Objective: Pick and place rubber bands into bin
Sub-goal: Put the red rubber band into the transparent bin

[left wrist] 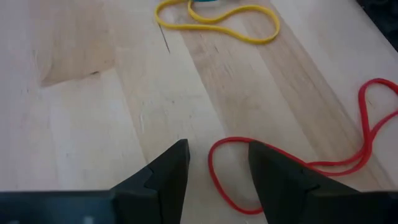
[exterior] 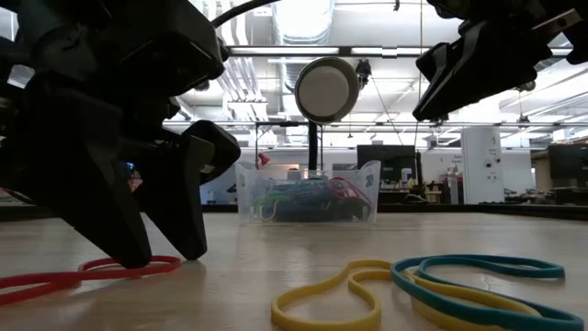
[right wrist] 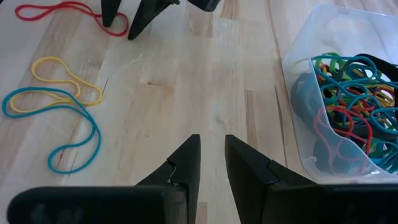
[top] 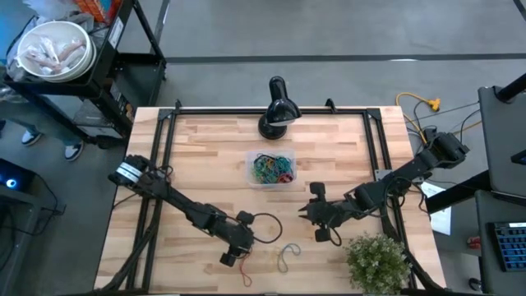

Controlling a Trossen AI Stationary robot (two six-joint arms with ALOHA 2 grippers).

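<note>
Rubber bands are what remain: a red rubber band (left wrist: 292,168) lies flat on the wooden table (left wrist: 81,93), one end loop between the parted, empty fingers of the left gripper (left wrist: 217,165), tips at the wood. Thin, limp and light, it should pinch best across that single strand. A yellow band (right wrist: 65,78) and blue band (right wrist: 59,127) lie overlapped nearby. Well apart, the right gripper (right wrist: 212,152) hovers part-open, holding nothing, beside the clear plastic bin (right wrist: 298,124) of tangled bands.
</note>
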